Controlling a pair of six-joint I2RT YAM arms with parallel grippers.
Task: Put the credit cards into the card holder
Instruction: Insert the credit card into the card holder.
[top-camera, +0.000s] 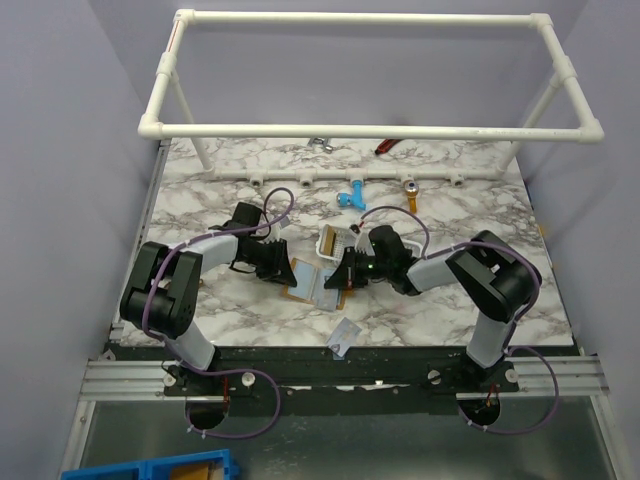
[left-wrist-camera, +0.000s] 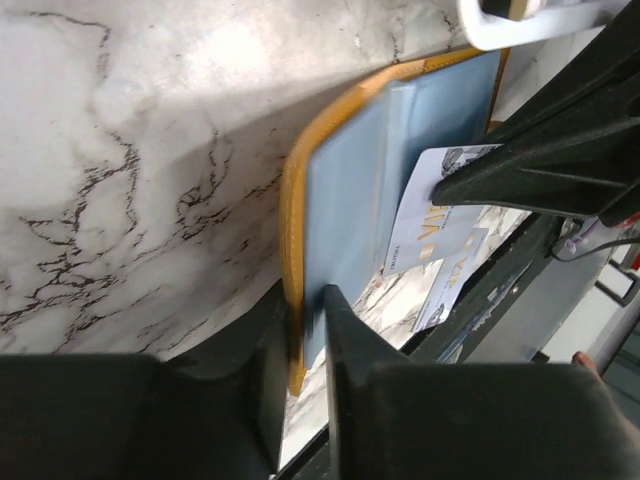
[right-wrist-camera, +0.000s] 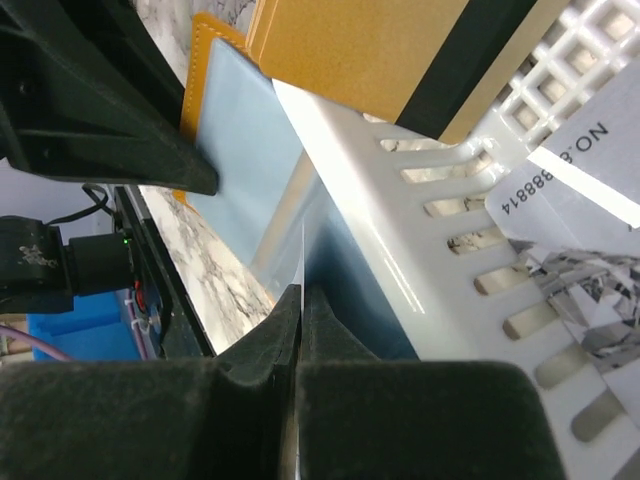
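Left fingers (left-wrist-camera: 350, 350) down on marble counter (left-wrist-camera: 120, 180), beside white basket (right-wrist-camera: 370, 190), nipping open card holder (left-wrist-camera: 350, 200) by its edge; right fingers (right-wrist-camera: 255, 350) pressed shut, on pale card. Seemingly bracing it for loading: next, slide that card (left-wrist-camera: 430, 225) squarely into pocket.

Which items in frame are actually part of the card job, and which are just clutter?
Job: card holder, open, left gripper clamped on its edge; white card by the right gripper; numbered card in the basket; loose card near the table edge.
Clutter: white basket, printed slip, blue fitting, red tool, blue bin.
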